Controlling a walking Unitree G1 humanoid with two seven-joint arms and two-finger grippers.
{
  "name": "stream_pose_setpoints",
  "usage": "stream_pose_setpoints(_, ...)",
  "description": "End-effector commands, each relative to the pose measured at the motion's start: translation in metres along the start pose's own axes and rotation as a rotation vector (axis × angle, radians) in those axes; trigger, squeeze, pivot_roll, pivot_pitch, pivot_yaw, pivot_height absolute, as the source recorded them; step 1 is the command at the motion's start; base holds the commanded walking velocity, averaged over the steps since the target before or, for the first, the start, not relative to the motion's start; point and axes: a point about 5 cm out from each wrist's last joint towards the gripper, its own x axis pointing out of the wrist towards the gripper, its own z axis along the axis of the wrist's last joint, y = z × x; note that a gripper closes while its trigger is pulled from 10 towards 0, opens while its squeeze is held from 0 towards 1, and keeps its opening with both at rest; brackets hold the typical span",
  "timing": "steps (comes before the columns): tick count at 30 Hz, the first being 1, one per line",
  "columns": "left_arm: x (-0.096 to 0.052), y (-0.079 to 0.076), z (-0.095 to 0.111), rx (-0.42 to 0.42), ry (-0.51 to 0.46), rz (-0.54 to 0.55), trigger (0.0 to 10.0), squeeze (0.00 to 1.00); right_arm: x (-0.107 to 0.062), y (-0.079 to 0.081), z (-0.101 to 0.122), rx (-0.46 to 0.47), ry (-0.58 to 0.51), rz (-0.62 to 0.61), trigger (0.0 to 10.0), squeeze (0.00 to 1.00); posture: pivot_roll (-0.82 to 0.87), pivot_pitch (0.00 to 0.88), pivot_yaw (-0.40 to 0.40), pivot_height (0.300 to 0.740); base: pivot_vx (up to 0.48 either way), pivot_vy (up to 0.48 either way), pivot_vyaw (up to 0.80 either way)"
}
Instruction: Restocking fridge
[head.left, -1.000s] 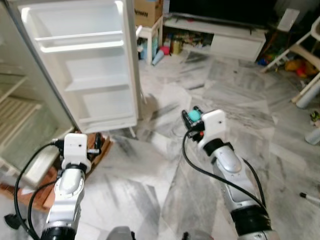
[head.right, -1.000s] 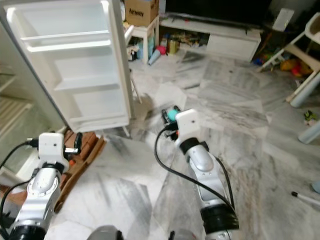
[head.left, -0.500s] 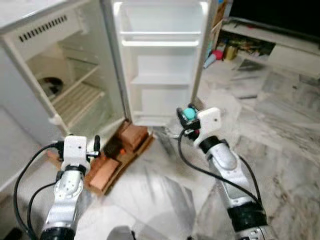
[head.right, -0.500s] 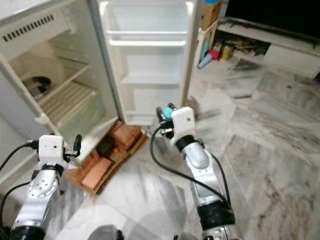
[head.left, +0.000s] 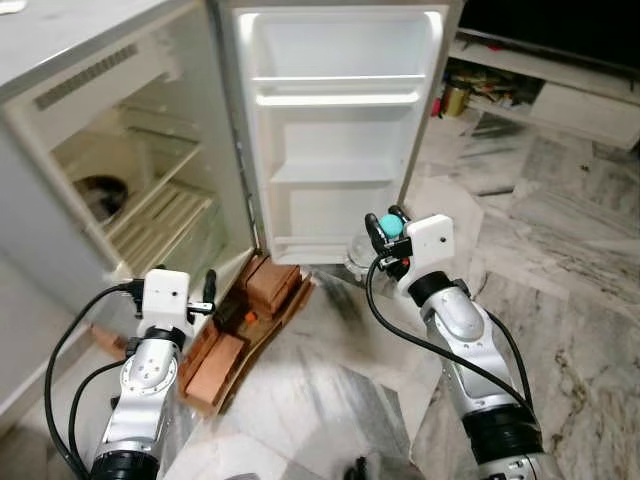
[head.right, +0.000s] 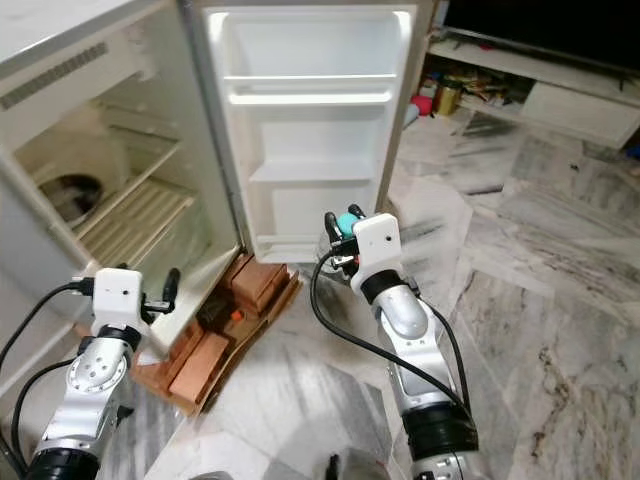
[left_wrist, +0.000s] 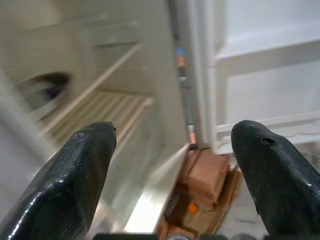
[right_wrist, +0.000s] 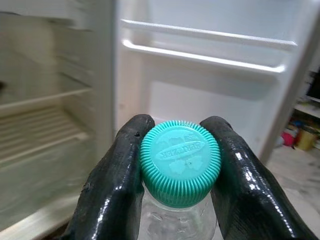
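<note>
Grey-veined white marble floor (head.left: 560, 300) underfoot; brown cardboard boxes (head.left: 245, 310) lie past the spread-fingered left gripper (left_wrist: 175, 175). The right gripper (right_wrist: 177, 172) pinches a clear plastic bottle with a ribbed teal cap (right_wrist: 180, 163) between its fingers. Beyond them stands the open white fridge (head.left: 150, 150), its door shelves (head.left: 335, 95) bare

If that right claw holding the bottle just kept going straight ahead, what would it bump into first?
Probably the open fridge door: the right gripper, fingers shut on the green-capped bottle, points at the door's inner shelves. Depth is hard to judge.
</note>
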Motion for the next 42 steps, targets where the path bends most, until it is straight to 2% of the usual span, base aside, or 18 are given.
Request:
stream_pose_setpoints(1,0.0021,-0.0054,0.0044,0.006,-0.016,-0.021,10.0,0.00,0.0016,-0.0075,0.0065,-0.020,-0.029,-0.024,10.0,0.00,0.05,0.000,0.006,0.740,0.469,0.000,0.00)
stream_pose_setpoints(23,0.0047,-0.0059,0.0029,0.005,0.011,-0.022,10.0,0.00,0.0029,-0.0033,0.0073,-0.017,-0.034,-0.026,10.0,0.00,0.04,0.000,0.011,0.740,0.466,0.000,0.00)
stream_pose_setpoints(32,0.0054,-0.0050,0.0007,0.013,0.032,-0.016,10.0,0.00,0.0027,-0.0041,0.0074,-0.016,-0.036,-0.034,10.0,0.00,0.04,0.000,0.012,0.740,0.000,0.000,0.00)
stream_pose_setpoints(42,0.0054,-0.0044,0.0016,0.009,0.031,-0.012,10.0,0.00,0.0040,-0.0001,0.0133,0.048,-0.064,-0.013,10.0,0.00,0.05,0.000,0.011,0.740,0.000,0.000,0.00)
